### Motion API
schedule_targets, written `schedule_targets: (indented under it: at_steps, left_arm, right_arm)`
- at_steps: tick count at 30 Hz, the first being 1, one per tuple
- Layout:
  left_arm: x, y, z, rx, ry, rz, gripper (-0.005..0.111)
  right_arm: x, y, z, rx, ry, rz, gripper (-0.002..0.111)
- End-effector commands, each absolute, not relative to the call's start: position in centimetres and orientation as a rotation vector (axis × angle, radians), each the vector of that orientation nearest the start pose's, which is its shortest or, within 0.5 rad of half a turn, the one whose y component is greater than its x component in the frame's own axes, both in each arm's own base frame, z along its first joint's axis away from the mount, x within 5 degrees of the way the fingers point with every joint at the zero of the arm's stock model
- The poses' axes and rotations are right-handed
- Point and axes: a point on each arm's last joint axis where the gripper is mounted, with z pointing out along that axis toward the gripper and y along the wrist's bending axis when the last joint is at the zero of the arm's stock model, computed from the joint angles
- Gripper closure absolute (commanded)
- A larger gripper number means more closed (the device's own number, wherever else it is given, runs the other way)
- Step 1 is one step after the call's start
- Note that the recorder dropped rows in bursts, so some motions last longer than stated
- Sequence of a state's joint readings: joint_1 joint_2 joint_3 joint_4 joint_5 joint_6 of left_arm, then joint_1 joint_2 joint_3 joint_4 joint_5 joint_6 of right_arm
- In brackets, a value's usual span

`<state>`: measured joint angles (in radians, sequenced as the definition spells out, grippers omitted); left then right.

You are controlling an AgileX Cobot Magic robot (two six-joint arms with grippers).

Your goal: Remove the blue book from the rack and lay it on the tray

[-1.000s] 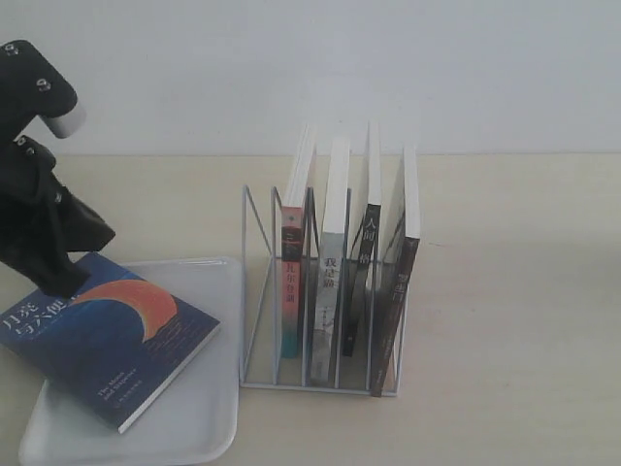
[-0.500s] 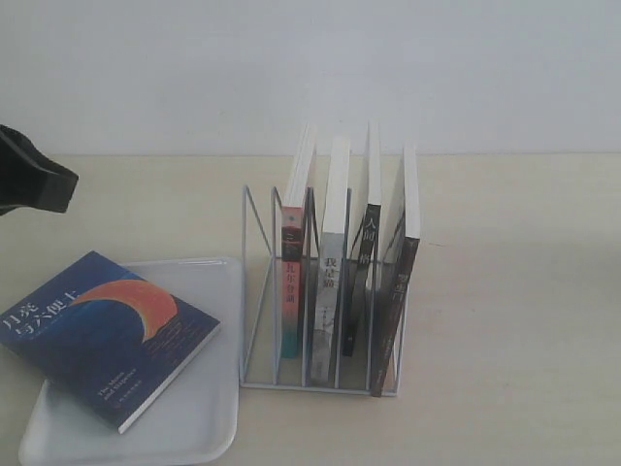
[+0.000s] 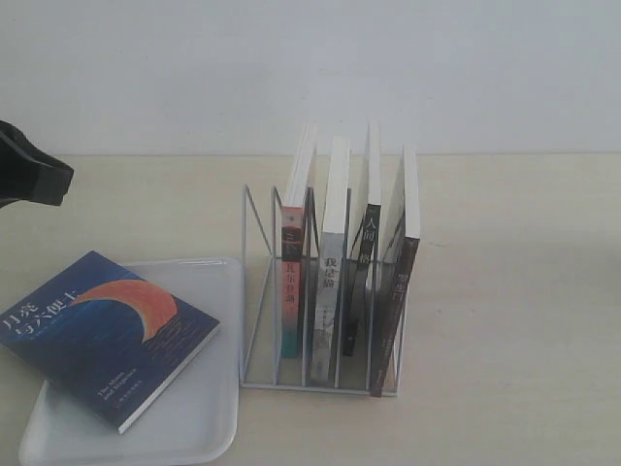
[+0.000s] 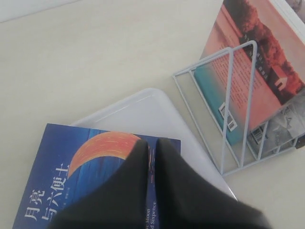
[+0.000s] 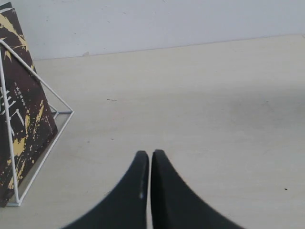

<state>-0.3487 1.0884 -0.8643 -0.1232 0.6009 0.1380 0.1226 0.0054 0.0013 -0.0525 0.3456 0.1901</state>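
Observation:
The blue book point(image 3: 102, 335) with its orange crescent lies flat, cover up, on the white tray point(image 3: 194, 408), its left corner overhanging the rim. The left wrist view looks down on the same book point(image 4: 90, 162) and tray point(image 4: 143, 107). My left gripper point(image 4: 151, 142) hangs above the book, shut with nothing in it; in the exterior view only its dark tip point(image 3: 34, 175) shows at the left edge. The white wire rack point(image 3: 320, 291) stands right of the tray. My right gripper point(image 5: 150, 155) is shut and empty over bare table, out of the exterior view.
Several books stay upright in the rack: a red-and-teal one point(image 3: 293, 282), a grey one point(image 3: 332, 291) and two black-spined ones point(image 3: 400, 291). The right wrist view shows the rack's end point(image 5: 43, 143) with a black-and-gold cover point(image 5: 19, 119). A white wall runs behind the table.
My left arm has let go of the blue book and lifted up and away to the left edge of the view. The book stays where it lay on the tray.

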Motion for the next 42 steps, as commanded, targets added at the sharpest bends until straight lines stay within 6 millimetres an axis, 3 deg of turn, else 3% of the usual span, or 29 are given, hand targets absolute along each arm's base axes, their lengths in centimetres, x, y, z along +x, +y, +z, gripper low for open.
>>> schedule_targets:
  at_steps: [1, 5, 13, 20, 25, 31, 34, 39, 42]
  left_arm:
    - [20.6, -8.2, 31.8, 0.466, 2.259, -0.242, 0.102]
    - [19.0, -7.5, 33.1, 0.455, 2.191, -0.244, 0.102]
    - [13.8, -5.6, 37.4, 0.417, 1.949, -0.267, 0.102]
    - [7.5, -3.3, 40.3, 0.375, 1.703, -0.287, 0.102]
    - [4.0, -1.9, 41.1, 0.385, 1.563, -0.241, 0.102]
    - [-0.6, -0.4, 40.2, 0.313, 1.558, -0.312, 0.102]
    - [-1.9, 0.1, 39.6, 0.269, 1.449, -0.309, 0.102]
    - [-1.3, 0.2, 36.9, 0.224, 1.124, -0.242, 0.102]
    - [1.2, -0.4, 33.5, 0.207, 1.121, -0.232, 0.102]
  right_arm:
    - [5.4, 0.5, 18.3, 0.021, 1.819, 0.161, 0.107]
    - [5.4, 0.5, 18.3, 0.021, 1.819, 0.161, 0.107]
    - [5.4, 0.5, 18.3, 0.021, 1.819, 0.161, 0.107]
    - [5.4, 0.5, 18.3, 0.021, 1.819, 0.161, 0.107]
    - [5.4, 0.5, 18.3, 0.021, 1.819, 0.161, 0.107]
    - [5.4, 0.5, 18.3, 0.021, 1.819, 0.161, 0.107]
    - [5.4, 0.5, 18.3, 0.021, 1.819, 0.161, 0.107]
    - [5.4, 0.5, 18.3, 0.021, 1.819, 0.161, 0.107]
    - [5.4, 0.5, 18.3, 0.021, 1.819, 0.161, 0.107]
